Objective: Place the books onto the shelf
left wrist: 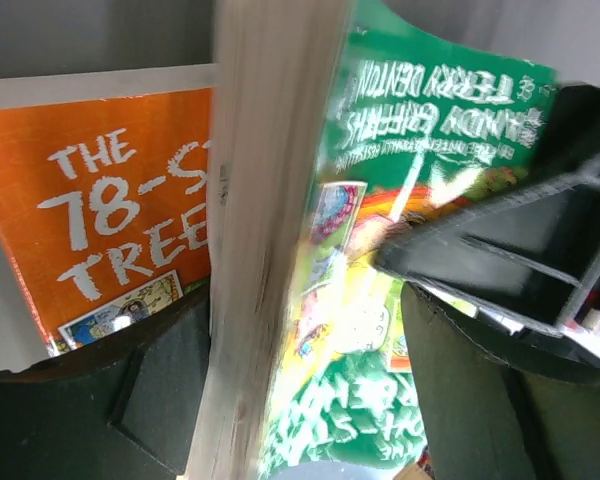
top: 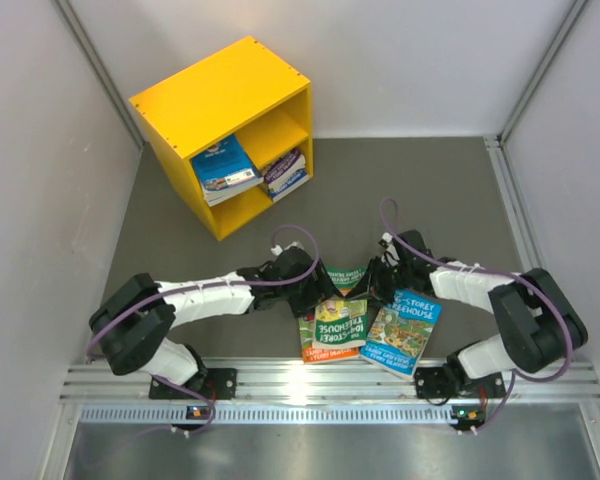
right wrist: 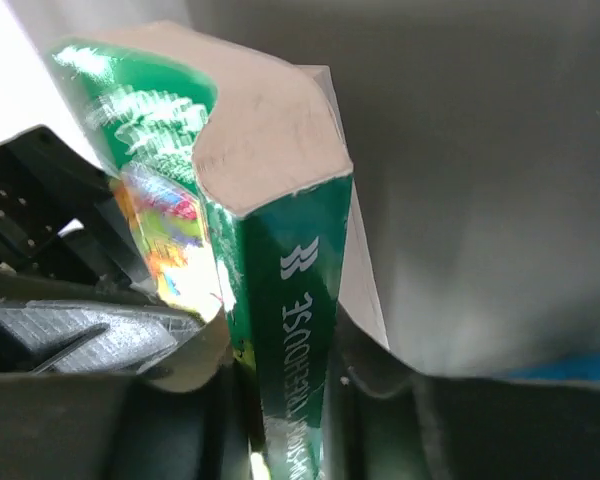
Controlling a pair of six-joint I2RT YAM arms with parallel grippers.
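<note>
A thick green book (top: 346, 276) is held roughly flat above the table by my right gripper. My left gripper (top: 318, 282) is open around it; the left wrist view has its page edge (left wrist: 265, 200) and green cover between the fingers (left wrist: 160, 390). My right gripper (top: 377, 272) is shut on the spine (right wrist: 302, 300), one finger (right wrist: 390, 410) on each side. Two more books lie flat near the front, one orange and one blue (top: 405, 330). The orange book (left wrist: 110, 200) lies below the left gripper. The yellow shelf (top: 220, 95) stands at the back left.
Inside the shelf, a blue book (top: 223, 165) leans in the left compartment and a small stack (top: 285, 172) in the right one. Grey walls close in both sides. A metal rail (top: 320, 385) with the arm bases runs along the near edge.
</note>
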